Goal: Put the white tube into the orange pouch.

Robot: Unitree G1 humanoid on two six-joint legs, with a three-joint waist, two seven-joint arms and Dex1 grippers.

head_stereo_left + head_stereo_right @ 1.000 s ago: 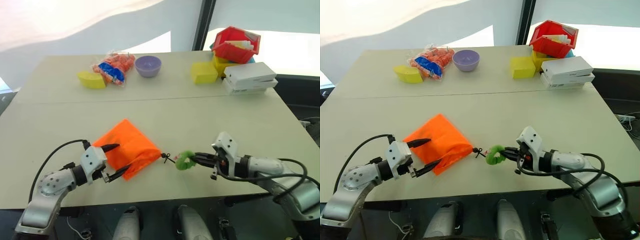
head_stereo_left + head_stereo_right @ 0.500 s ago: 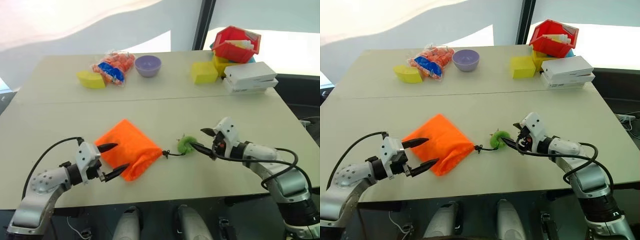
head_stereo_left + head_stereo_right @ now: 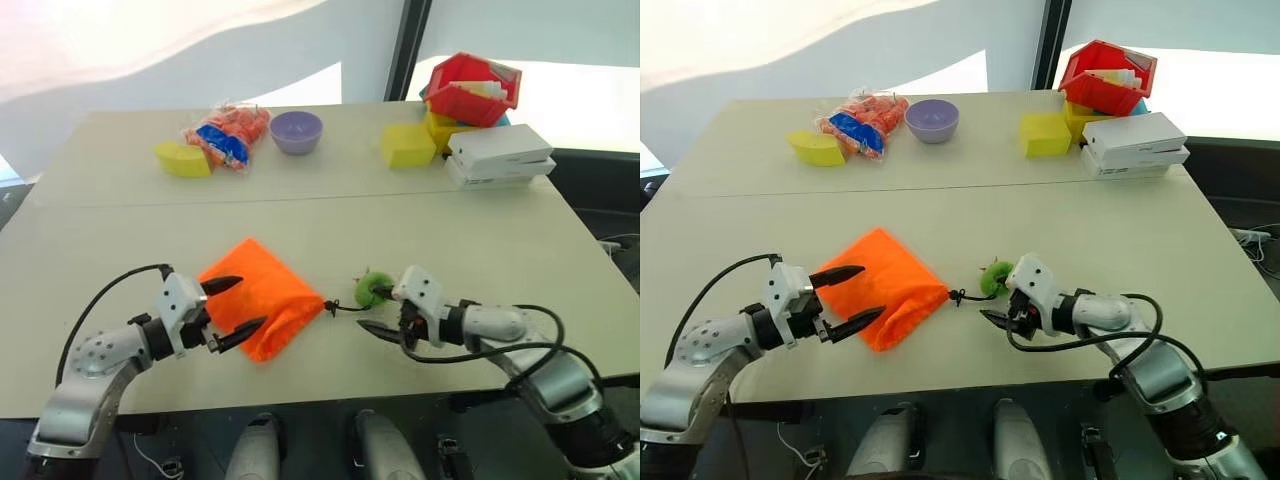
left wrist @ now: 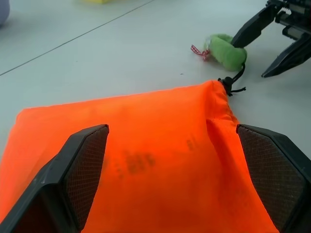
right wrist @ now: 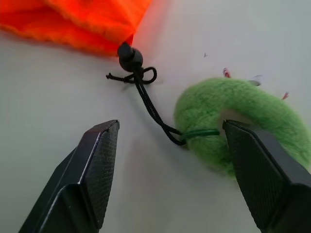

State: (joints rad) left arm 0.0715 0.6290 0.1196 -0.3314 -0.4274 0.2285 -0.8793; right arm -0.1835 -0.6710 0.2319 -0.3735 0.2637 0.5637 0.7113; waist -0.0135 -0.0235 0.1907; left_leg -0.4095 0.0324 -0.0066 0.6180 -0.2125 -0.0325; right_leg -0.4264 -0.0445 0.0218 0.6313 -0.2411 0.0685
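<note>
Orange pouch [image 3: 262, 297] flat on table, cinched shut.

A pale bench [image 3: 420, 230] with a seam across it; behind, a white wall [image 3: 150, 50], a dark post [image 3: 408, 45], bright light.

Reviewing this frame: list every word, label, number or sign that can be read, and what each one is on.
No text can be read.
Orange pouch: faint dark marks show through the fabric, too blurred to read.
Clear bag of orange items: blue label, print too small to read.
White boxes: no print can be made out.
</note>
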